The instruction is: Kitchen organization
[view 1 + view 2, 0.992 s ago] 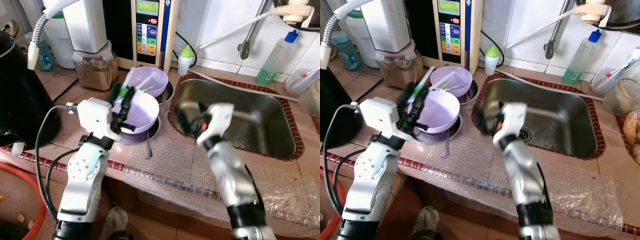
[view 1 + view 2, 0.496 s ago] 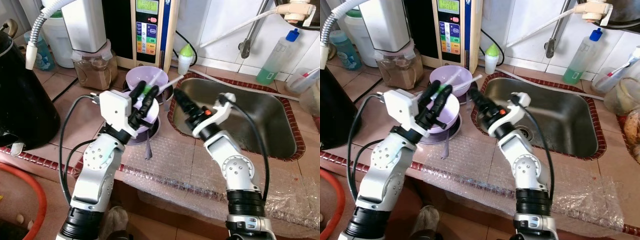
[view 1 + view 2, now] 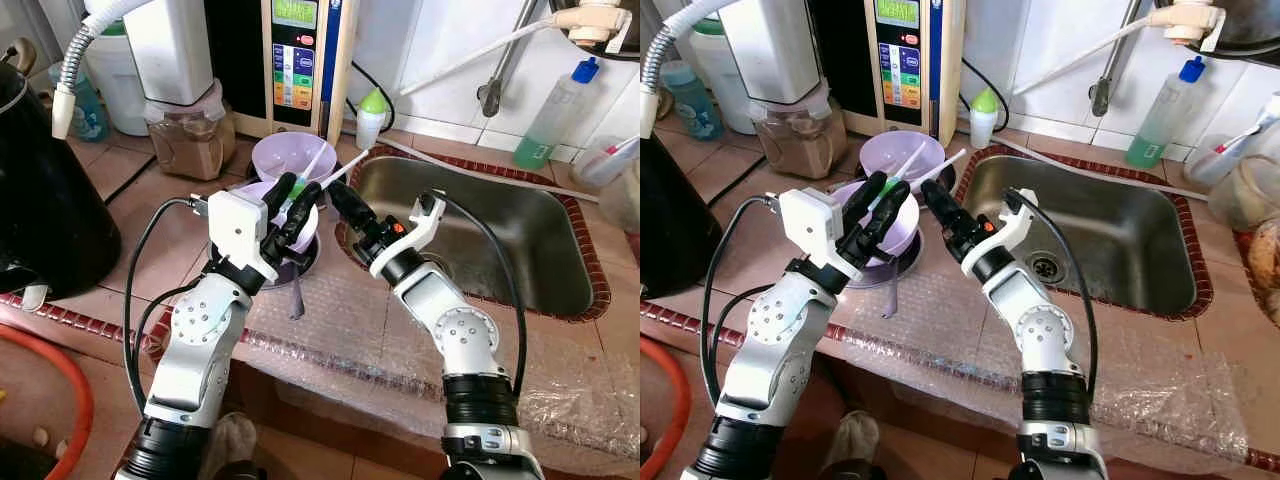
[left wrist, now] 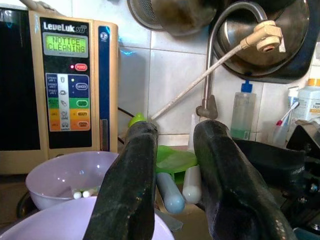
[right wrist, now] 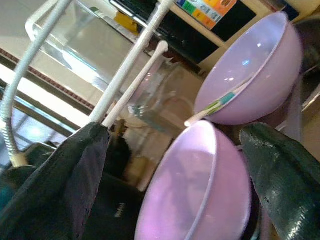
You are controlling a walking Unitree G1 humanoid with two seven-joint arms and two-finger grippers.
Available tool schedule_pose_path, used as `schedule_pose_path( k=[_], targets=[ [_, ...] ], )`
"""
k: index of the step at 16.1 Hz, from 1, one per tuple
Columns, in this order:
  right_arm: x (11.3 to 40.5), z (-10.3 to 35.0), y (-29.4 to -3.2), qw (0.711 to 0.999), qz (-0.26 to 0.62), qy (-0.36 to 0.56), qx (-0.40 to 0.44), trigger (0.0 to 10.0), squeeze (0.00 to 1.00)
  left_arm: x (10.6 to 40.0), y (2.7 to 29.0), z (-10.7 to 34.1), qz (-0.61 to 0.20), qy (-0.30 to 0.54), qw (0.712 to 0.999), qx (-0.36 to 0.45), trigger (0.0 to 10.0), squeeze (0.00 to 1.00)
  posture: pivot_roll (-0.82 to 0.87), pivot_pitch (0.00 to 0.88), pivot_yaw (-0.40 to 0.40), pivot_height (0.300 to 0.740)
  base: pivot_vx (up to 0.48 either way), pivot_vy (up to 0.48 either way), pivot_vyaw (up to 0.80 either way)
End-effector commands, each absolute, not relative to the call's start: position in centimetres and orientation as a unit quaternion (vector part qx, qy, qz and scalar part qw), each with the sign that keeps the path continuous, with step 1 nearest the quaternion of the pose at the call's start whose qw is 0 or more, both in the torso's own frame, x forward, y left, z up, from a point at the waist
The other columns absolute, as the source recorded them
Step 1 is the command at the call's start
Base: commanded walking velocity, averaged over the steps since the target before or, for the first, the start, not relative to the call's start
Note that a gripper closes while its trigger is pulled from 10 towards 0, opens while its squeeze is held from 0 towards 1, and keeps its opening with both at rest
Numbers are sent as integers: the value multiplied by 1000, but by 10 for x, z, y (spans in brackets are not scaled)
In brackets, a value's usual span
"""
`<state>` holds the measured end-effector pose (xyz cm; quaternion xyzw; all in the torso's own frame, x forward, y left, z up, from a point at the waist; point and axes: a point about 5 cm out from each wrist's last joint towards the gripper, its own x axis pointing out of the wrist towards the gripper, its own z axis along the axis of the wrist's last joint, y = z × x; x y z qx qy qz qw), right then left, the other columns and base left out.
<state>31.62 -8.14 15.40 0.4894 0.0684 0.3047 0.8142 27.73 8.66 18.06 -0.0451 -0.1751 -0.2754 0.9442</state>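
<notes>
Left gripper [image 3: 288,203]: holding white-handled utensils [image 3: 318,172] with green parts between its fingers, over the near bowl.
Right gripper [image 3: 937,205]: fingers spread wide, gripping nothing — pointing left at the utensil handles from the sink side.
Utensils: angling up and to the right from the left gripper, tips reaching toward the sink's far-left corner.
Near bowl [image 3: 854,199]: lilac, sitting on a metal plate [image 3: 902,265] left of the sink [image 3: 480,230].
Far bowl [image 3: 285,157]: lilac, sitting just behind the near bowl — containing a white stick-like item.
Counter [image 3: 330,320]: bubble wrap lying along the near edge.
</notes>
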Motion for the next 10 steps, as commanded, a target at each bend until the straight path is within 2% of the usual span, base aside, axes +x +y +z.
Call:
schedule_pose_path(
  k=[1, 3, 6, 9, 10],
  targets=[
    [317, 170, -75, 794, 347, 51, 497, 10000, 0, 277, 80, 175, -285, -161, 944, -40, 0, 0, 69, 0, -28, 740, 0, 0, 0],
    [315, 167, -80, 802, 347, 53, 483, 10000, 0, 279, 85, 176, -268, -166, 948, -38, 0, 0, 72, 0, -30, 740, 0, 0, 0],
    [303, 156, -105, 801, 334, 55, 494, 10000, 0, 283, 94, 173, -252, -162, 953, -30, 0, 0, 72, 0, -35, 740, 0, 0, 0],
    [304, 172, -106, 772, 357, 24, 525, 10000, 0, 281, 90, 165, -266, -147, 952, -28, 0, 0, 55, 0, -21, 740, 0, 0, 0],
    [304, 173, -104, 772, 360, 25, 524, 10000, 0, 281, 88, 165, -269, -147, 951, -30, 0, 0, 55, 0, -21, 740, 0, 0, 0]
  ],
)
